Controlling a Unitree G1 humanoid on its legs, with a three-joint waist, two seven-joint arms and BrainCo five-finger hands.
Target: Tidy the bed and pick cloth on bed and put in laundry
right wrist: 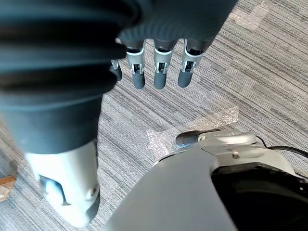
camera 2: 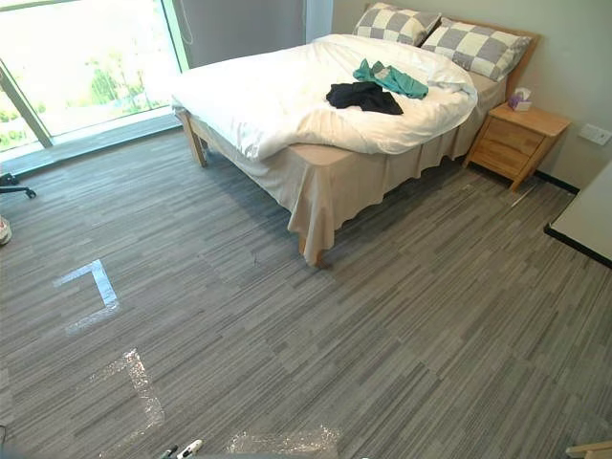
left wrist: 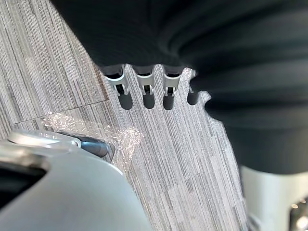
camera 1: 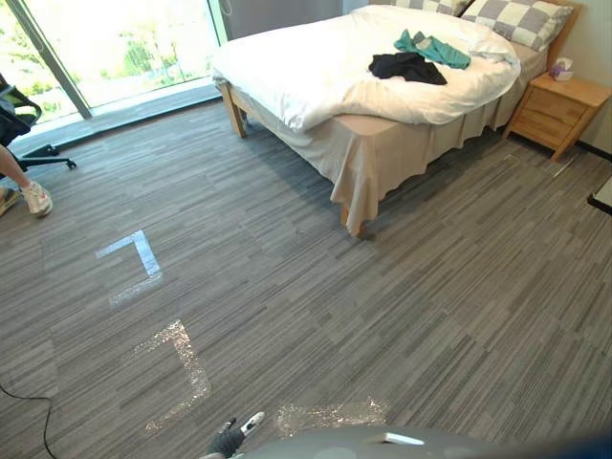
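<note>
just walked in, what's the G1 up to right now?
Nothing is being handled yet. The robot stands on the grey carpet, well back from the bed. Its left hand and right hand hang over the carpet, fingers straight and holding nothing. A black garment and a teal garment lie side by side on the rumpled white duvet, untouched. A person's shoe shows near the window.

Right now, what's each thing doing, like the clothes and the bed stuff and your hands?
Black cloth: crumpled on the duvet.
Teal cloth: crumpled beside it.
Duvet: rumpled, hanging over one side.
Pillows: leaning upright.
Nightstand: drawers shut.
Left hand: open, empty, above the floor.
Right hand: open, empty, above the floor.
</note>
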